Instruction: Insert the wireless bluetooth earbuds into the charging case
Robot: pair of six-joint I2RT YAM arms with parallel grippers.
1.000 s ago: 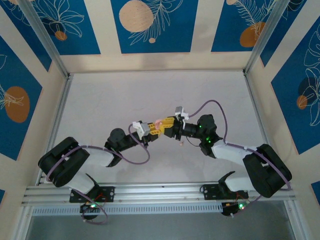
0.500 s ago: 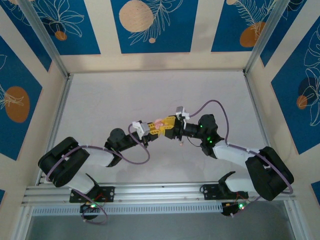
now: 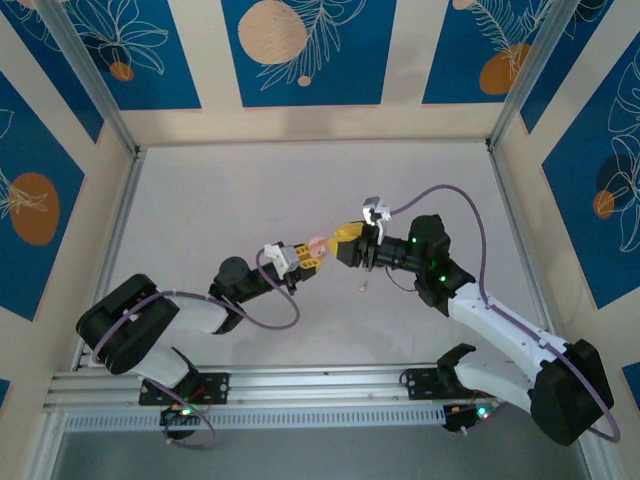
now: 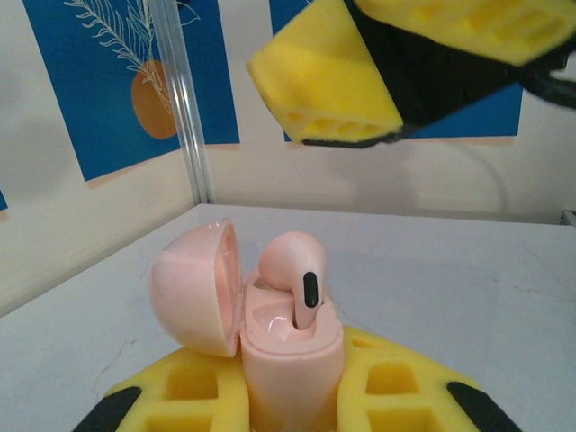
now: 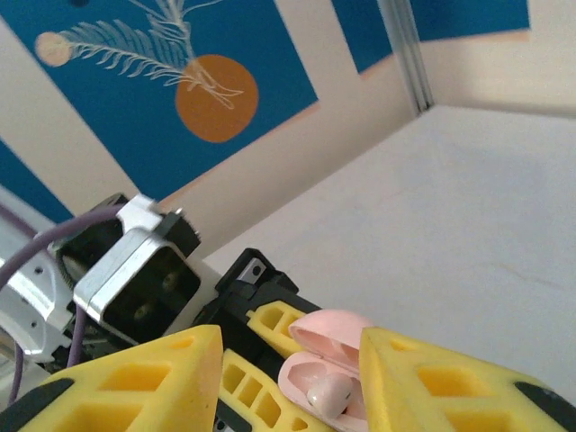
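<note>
Pink plastic marked the open charging case (image 4: 290, 360), which was clamped upright in the tightly closed left pincer (image 3: 306, 256) near the middle of the tabletop (image 3: 250, 190). One pale pink earbud (image 4: 293, 263) was seen only partly seated stem-down in the case, with the lid (image 4: 193, 288) swung back toward 9 o'clock in the left wrist view, so that part of the task was judged not yet done. The neighbouring socket looked bare, and the lid was not yet closed. The right pincer (image 3: 346, 238) was held just beside the case at its 3 o'clock in the top view, its fingers parted with nothing gripped between them. The partly seated bud and the bare socket were shown plainly from the left wrist, where the top view gave only a pink blur. From above, a tiny pale speck (image 3: 363, 286) was picked out on the tabletop at about 4 o'clock of the case, possibly a second bud, though too small to be told.
</note>
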